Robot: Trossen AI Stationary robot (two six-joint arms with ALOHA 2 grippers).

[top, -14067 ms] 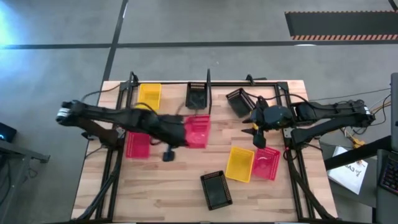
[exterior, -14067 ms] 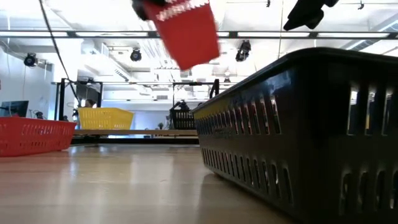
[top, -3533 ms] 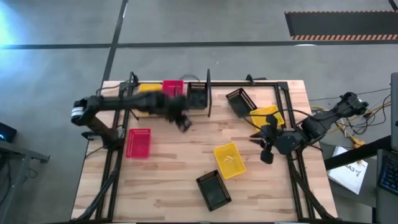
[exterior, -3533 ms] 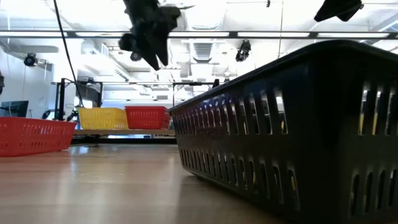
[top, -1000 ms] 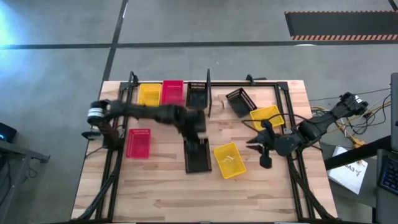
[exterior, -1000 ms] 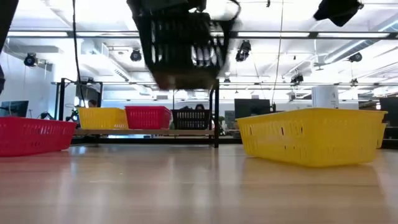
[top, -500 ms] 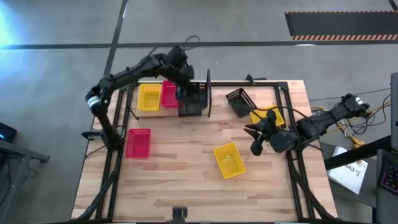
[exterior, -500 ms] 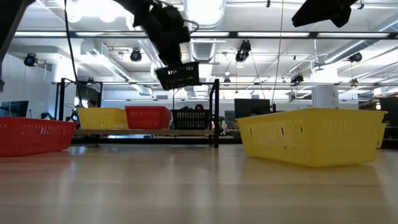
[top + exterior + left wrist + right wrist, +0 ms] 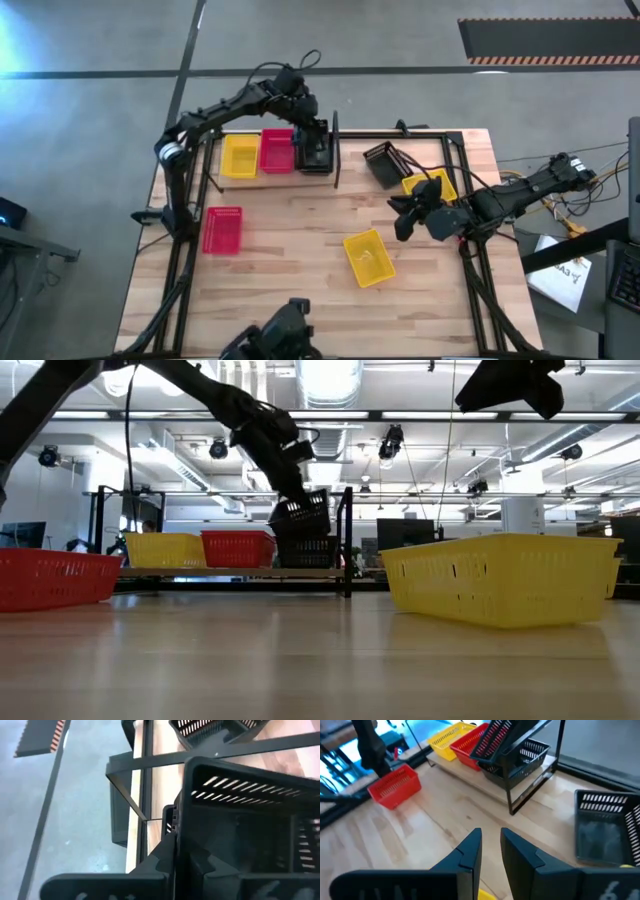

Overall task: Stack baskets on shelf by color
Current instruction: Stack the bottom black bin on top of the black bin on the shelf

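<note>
the tabletop [image 9: 300, 270] carried the shelf [image 9: 335, 150] along its far edge. there the left gripper [image 9: 312, 138], fingers pinching a black basket [image 9: 303, 510], held it tilted just above the black one [image 9: 310, 550] already in the shelf's third bay. the right gripper [image 9: 489, 847] waited nearby, fingers slightly spread.

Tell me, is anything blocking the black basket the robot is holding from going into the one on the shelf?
Nothing visible blocks it. The left pincer holds the tilted black basket right above the black basket on the shelf, beside the red basket. The shelf's upright post stands just to the side, clear.
</note>
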